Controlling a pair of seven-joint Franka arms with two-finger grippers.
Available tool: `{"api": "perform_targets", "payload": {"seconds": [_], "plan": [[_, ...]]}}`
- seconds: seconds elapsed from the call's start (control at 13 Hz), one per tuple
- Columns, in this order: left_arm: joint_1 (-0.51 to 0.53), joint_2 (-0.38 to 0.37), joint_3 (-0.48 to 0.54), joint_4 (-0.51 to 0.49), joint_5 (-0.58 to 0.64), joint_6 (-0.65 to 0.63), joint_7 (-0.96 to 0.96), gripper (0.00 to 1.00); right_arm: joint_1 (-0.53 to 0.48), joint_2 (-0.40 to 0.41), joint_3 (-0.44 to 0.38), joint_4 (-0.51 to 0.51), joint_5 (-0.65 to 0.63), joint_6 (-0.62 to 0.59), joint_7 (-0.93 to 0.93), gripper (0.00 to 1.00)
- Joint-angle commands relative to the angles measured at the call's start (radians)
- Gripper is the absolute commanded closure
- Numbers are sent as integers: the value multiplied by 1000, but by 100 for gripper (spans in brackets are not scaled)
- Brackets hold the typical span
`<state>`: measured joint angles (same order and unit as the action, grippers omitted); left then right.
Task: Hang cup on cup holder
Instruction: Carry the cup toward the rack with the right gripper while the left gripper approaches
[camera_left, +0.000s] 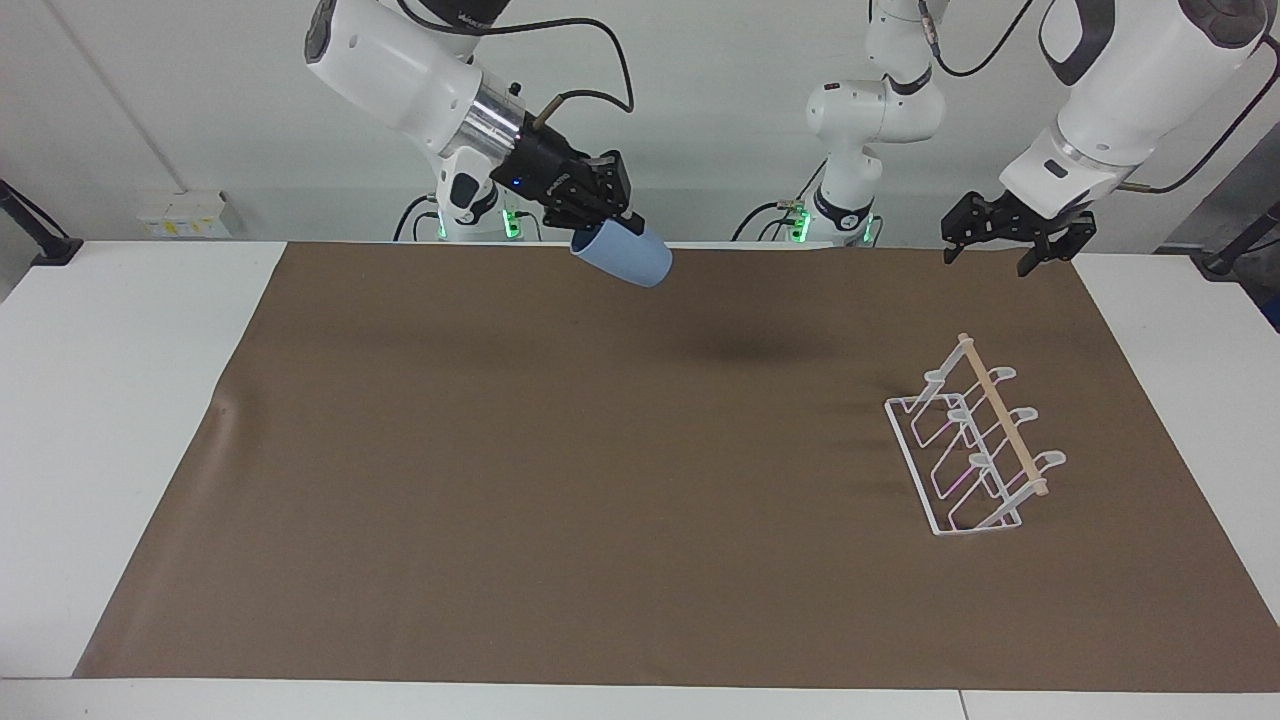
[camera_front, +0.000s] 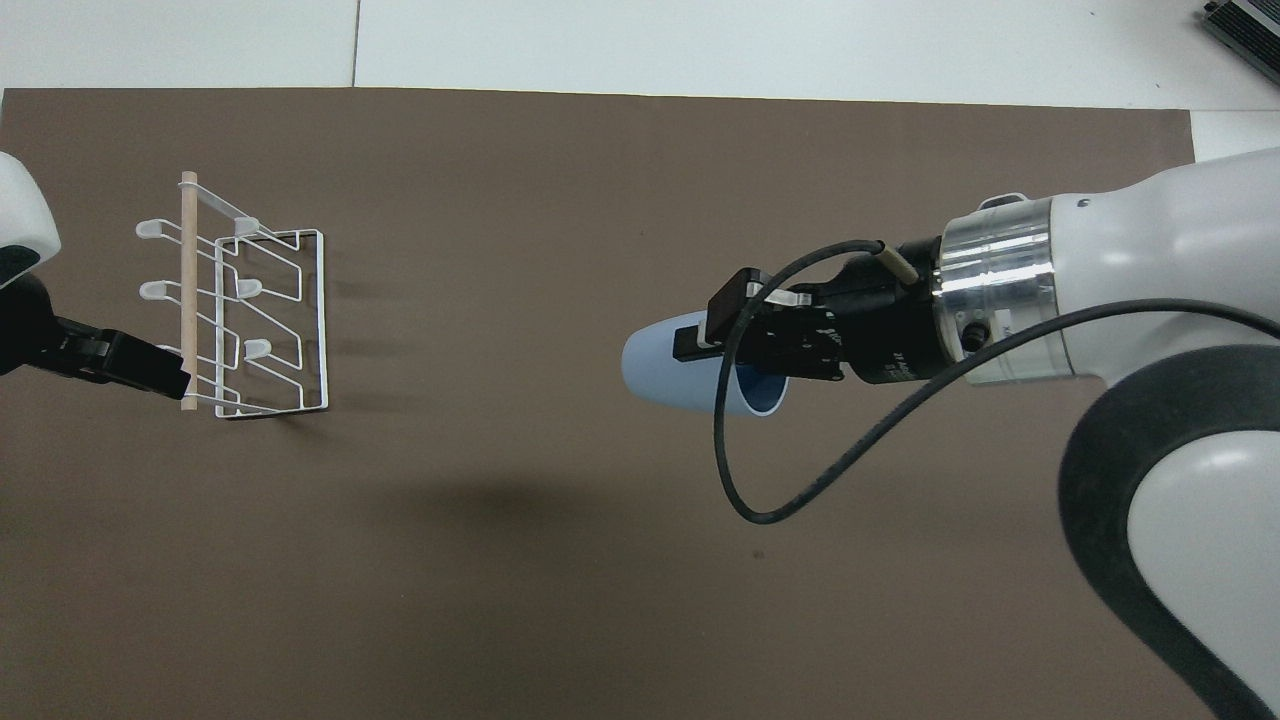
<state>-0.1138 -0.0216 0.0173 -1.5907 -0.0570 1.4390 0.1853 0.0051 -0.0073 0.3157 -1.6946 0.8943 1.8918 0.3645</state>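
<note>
The right tool (camera_left: 598, 215) grips the light-blue cup (camera_left: 622, 254) by its rim, tipped sideways high over mid-surface, base pointing toward the wire cup holder (camera_left: 975, 440) standing at the left arm's end, where the left tool (camera_left: 1003, 243) hovers spread.

A brown mat (camera_left: 560, 480) covers most of the white table (camera_left: 120, 400), its edges bare.

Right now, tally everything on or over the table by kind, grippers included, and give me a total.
Cups: 1, the cup, held in the air by the right gripper over the brown mat.
Racks: 1, the cup holder, standing on the mat toward the left arm's end.
Mats: 1.
Grippers: 2, counting the left gripper, which holds nothing.
Total: 5.
</note>
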Motion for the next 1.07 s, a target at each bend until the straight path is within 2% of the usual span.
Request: {"api": "perform_targets", "payload": {"seconds": [0.0,0.15,0.31,0.46,0.61,0.77,1.0], "plan": [[-10,-26,9,-34,-82,59,180,0,39,20,-1,-10,103,84,124,100],[-21,-24,1,-34,-113,87,368,0,99,38,-1,-8,146,177,264,100],[-24,-24,1,-35,-194,83,477,0,151,53,-1,-7,179,277,383,100],[-26,-26,-14,-34,-277,77,609,0,179,59,-1,-5,190,328,465,100],[-26,-26,-52,-31,-284,87,759,0,188,63,-1,-3,190,336,494,100],[-26,-23,-75,-26,-309,104,809,0,187,63,-1,-3,190,336,499,100],[-26,-11,-121,-20,-348,237,971,0,187,63,-1,-2,190,336,499,100]]}}
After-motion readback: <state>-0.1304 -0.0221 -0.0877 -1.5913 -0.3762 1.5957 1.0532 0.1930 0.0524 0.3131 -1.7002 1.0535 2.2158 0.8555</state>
